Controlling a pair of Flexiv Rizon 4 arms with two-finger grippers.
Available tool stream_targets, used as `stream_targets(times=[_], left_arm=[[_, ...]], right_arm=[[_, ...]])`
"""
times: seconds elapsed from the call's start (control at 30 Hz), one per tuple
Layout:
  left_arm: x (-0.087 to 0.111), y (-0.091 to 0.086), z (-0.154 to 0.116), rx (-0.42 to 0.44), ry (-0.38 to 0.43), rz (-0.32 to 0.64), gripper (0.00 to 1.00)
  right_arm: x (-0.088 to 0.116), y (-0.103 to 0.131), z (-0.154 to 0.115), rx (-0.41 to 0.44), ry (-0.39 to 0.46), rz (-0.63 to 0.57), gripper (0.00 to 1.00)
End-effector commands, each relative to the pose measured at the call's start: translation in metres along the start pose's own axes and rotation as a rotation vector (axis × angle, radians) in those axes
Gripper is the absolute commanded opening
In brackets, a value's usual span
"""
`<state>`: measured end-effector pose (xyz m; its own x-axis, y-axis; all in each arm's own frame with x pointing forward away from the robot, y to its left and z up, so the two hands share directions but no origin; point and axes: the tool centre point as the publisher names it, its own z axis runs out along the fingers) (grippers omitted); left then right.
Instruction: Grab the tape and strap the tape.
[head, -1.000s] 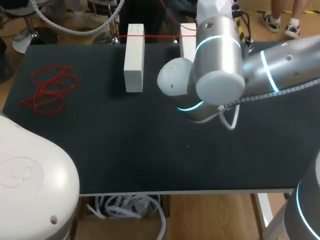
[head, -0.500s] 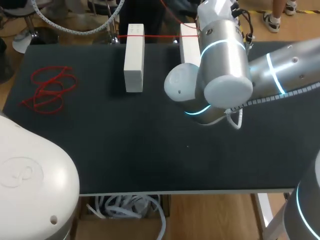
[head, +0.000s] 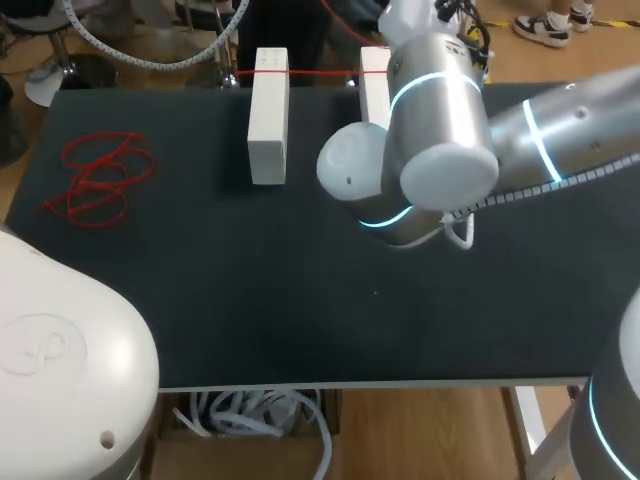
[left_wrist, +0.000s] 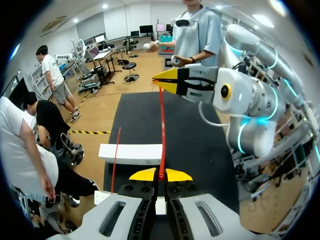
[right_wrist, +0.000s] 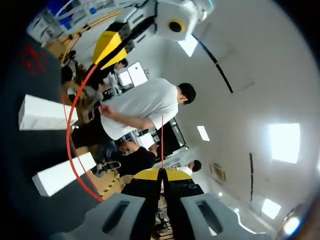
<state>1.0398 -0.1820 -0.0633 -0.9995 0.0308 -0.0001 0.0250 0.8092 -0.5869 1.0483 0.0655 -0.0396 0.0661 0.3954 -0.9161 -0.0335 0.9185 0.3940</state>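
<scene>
Okay, so the black table (head: 200, 300) takes up most of the head view, and my right arm (head: 440, 130) is the big silver thing coming in from the right and sitting over the far middle of it. The white shell of my left arm (head: 60, 370) fills the near left corner. Two white blocks stand near the far edge, the left block (head: 268, 115) out in the open and the right block (head: 375, 75) partly hidden behind the right arm. The red tape (head: 320, 73) runs across the tops of both blocks, spanning the gap between them. Well off to the left there's a loose tangle of red tape (head: 100, 180) lying flat on the table by itself. On the left wrist cam, my left gripper (left_wrist: 160, 175) has its yellow tips pinched together on the red tape, and the strand goes straight out ahead of it, over a block, to the tips of the other arm's gripper. On the right wrist cam, my right gripper (right_wrist: 161, 174) is clamped the same way, with a thin line of tape coming out from between its closed tips and a long red loop curving off past both blocks.
</scene>
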Motion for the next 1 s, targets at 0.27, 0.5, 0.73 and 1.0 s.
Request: stream_targets(times=[0.27,0.5,0.73,1.0], left_arm=[[0.001,-0.001,-0.001,-0.004,0.000,-0.001,0.00],[0.001,-0.001,-0.001,-0.004,0.000,-0.001,0.00],[0.001,-0.001,-0.001,-0.004,0.000,-0.001,0.00],[0.001,-0.001,-0.001,-0.004,0.000,-0.001,0.00]], right_arm=[[-0.007,0.004,0.001,-0.006,0.069,-0.384,0.00],[-0.007,0.004,0.001,-0.006,0.069,-0.384,0.00],[-0.019,0.020,-0.010,-0.051,0.102,-0.496,0.00],[-0.028,0.041,-0.021,-0.050,0.094,-0.598,0.00]])
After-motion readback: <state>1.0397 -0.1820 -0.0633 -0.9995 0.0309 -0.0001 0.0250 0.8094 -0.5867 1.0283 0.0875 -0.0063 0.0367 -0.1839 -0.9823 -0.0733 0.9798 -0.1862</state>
